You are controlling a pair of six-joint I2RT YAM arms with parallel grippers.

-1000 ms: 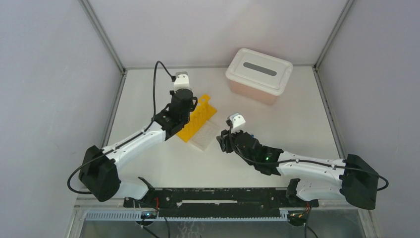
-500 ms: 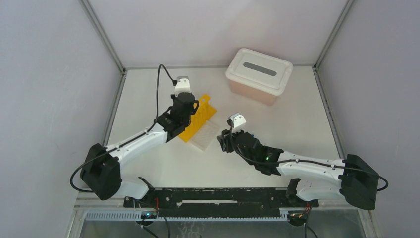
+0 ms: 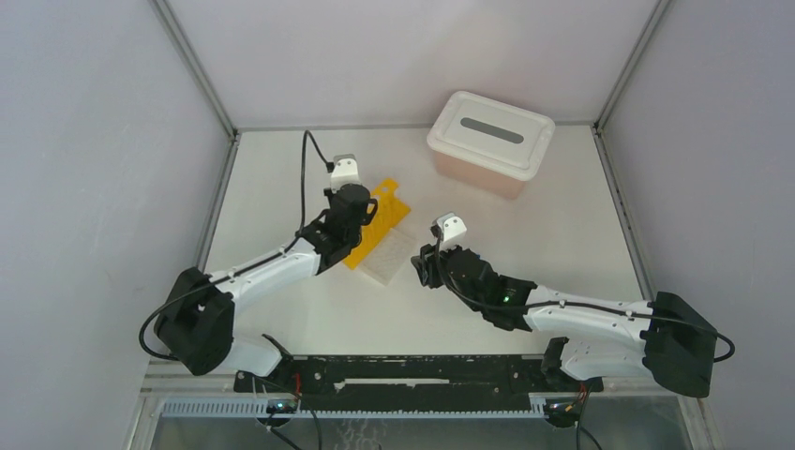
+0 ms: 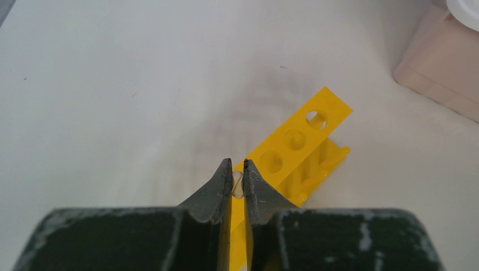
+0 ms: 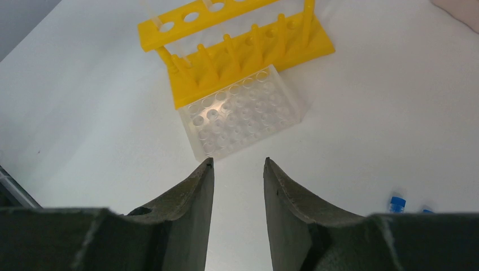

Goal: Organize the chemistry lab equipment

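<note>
Jaws of the left gripper (image 4: 237, 166) pinch a thin clear dropper (image 4: 238, 186), likely light, slick and crushable; the right gripper (image 5: 238, 165) stands half-open, empty.

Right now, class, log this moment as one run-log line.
left pincer: shut on thin clear dropper, over yellow rack | right pincer: open, empty, facing clear grid rack

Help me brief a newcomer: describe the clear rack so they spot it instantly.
Start at the pink tub at the far side. Closer in, to its left, sits a yellow rack; the clear rack lies against it, see-through with many tiny holes.
</note>
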